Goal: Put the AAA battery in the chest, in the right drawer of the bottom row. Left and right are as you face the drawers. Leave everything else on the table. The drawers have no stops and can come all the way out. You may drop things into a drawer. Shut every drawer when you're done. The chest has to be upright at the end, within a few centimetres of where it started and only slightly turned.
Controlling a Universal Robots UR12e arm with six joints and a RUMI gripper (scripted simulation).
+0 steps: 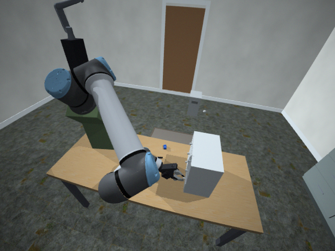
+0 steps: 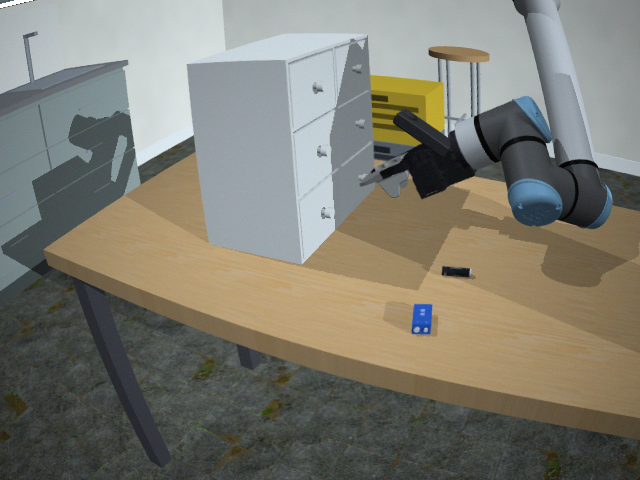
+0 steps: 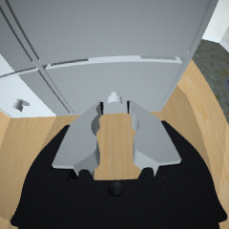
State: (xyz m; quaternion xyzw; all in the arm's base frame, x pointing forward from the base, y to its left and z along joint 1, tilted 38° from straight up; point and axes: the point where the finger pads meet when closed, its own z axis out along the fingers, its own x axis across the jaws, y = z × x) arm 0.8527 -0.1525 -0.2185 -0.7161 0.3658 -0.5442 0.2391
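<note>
Exterior view resolves what the top view leaves tiny: the black, cylindrical AAA battery (image 2: 456, 271) lying on the wood-grained table (image 1: 230, 207) (image 2: 248, 294) (image 3: 200, 110), near a blue, box-shaped battery (image 1: 165, 147) (image 2: 421, 319) with two round terminals. Wrist view alone shows the gripper's (image 1: 180, 177) (image 2: 379, 181) (image 3: 114, 107) angular grey fingers slightly spread, pinching nothing, tips around the lower-right drawer's rounded knob (image 3: 114, 98); the smooth white chest (image 1: 207, 152) (image 2: 248, 155) (image 3: 119, 29) stands upright.
</note>
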